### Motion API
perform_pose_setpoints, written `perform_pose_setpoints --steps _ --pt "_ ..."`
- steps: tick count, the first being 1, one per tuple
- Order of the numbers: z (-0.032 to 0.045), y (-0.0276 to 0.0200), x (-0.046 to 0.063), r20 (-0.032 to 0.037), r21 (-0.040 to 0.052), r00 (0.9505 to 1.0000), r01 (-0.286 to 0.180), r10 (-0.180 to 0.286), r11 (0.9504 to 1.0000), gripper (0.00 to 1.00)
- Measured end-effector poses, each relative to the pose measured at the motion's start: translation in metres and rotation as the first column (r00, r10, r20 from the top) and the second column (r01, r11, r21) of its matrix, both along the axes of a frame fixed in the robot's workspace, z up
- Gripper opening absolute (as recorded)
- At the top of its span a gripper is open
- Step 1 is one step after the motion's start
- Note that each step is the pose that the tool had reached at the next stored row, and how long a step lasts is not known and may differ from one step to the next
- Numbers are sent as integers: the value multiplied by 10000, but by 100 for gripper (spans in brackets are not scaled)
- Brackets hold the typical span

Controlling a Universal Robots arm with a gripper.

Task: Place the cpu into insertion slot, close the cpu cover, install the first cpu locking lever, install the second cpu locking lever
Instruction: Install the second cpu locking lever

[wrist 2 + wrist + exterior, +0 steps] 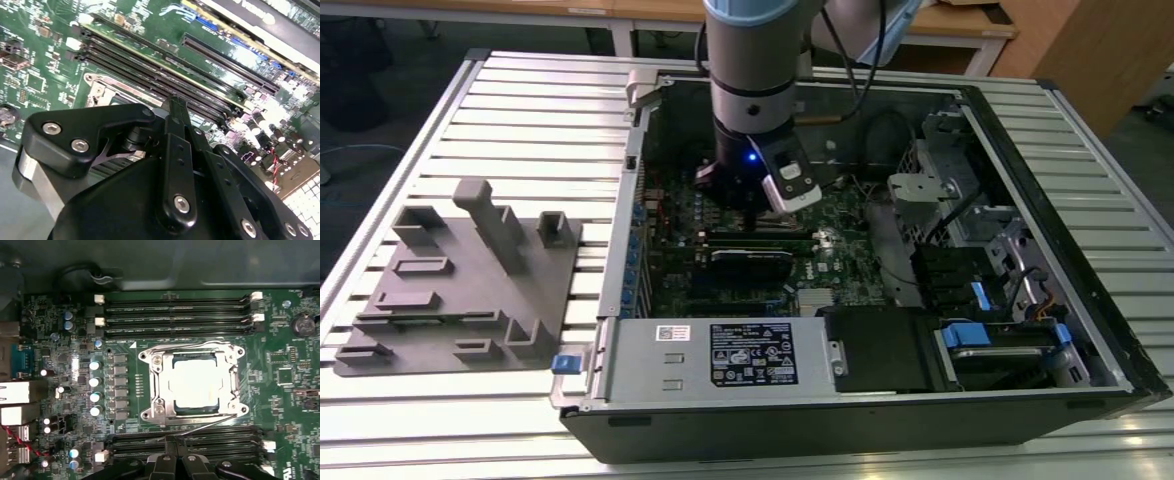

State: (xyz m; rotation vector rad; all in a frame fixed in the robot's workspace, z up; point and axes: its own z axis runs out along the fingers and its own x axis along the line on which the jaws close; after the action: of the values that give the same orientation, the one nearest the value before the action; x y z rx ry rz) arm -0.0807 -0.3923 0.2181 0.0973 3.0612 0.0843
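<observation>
In the first wrist view the cpu lies flat in its socket, its pale metal top showing through the window of the cpu cover. The shiny cover is folded down around it. One thin wire locking lever runs slanted along the socket edge nearest my gripper. Another lever lies along the far edge. My gripper has its fingers pressed together, their tip just beside the near lever's free end; I cannot tell if they touch. The exterior view shows the gripper low inside the case.
Memory slots flank the socket on both sides. A black card sits just in front of the gripper. The white-labelled power supply box and drive bays fill the case front. A grey fixture plate lies on the exterior view's left.
</observation>
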Motion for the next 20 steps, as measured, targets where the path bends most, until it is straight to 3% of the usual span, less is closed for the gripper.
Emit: perform_pose_setpoints --steps 9,20 --pt "-9 0 -18 2 2 10000 1 -1 10000 11" --pt "-42 0 -147 44 -1 10000 0 0 10000 11"
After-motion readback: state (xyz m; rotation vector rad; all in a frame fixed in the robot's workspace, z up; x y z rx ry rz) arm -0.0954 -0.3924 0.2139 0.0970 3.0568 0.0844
